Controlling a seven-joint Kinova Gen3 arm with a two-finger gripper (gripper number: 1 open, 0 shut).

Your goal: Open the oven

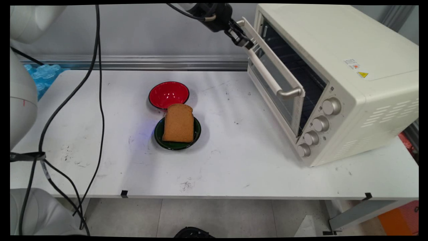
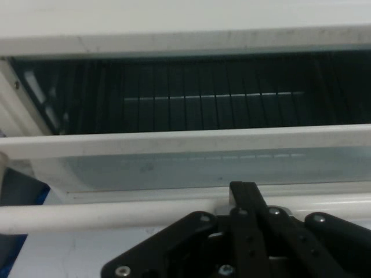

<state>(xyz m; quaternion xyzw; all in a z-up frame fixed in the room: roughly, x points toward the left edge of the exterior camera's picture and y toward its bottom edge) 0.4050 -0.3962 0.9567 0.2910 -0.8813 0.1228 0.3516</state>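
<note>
My gripper is up at the far end of the cream toaster oven's door handle. The glass door stands partly open, tipped outward at its top. In the hand view the fingers are shut together and rise across the white handle bar, their tip reaching between the bar and the door's top edge. Above that edge lies the dark oven interior with its wire rack. Nothing is clamped between the fingers.
A slice of brown bread lies on a dark green plate mid-table, with a red bowl touching it behind. Black cables hang at the left. Several knobs line the oven's front.
</note>
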